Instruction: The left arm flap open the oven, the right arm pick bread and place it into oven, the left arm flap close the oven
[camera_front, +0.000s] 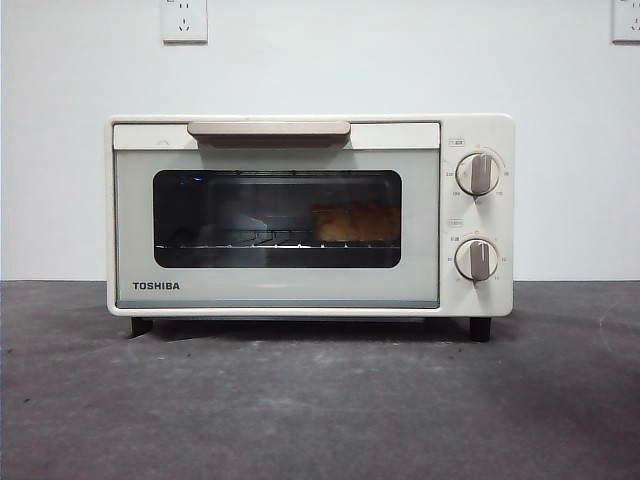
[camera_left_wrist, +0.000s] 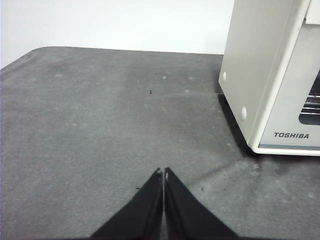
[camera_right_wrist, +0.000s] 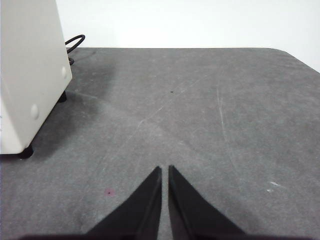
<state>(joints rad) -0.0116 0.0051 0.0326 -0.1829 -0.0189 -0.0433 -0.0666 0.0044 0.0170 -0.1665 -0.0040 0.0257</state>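
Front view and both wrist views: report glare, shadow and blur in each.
Front view: sharp, evenly lit; the oven window is dark with faint reflections, so the bread shows dim; a soft shadow lies under the oven. Left wrist view: left gripper blurred, oven edge slightly soft. Right wrist view: right gripper blurred, oven side washed pale, shadow beside it.

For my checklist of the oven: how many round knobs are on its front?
2. The upper knob and the lower knob sit one above the other, right of the window on the oven. None seems hidden.
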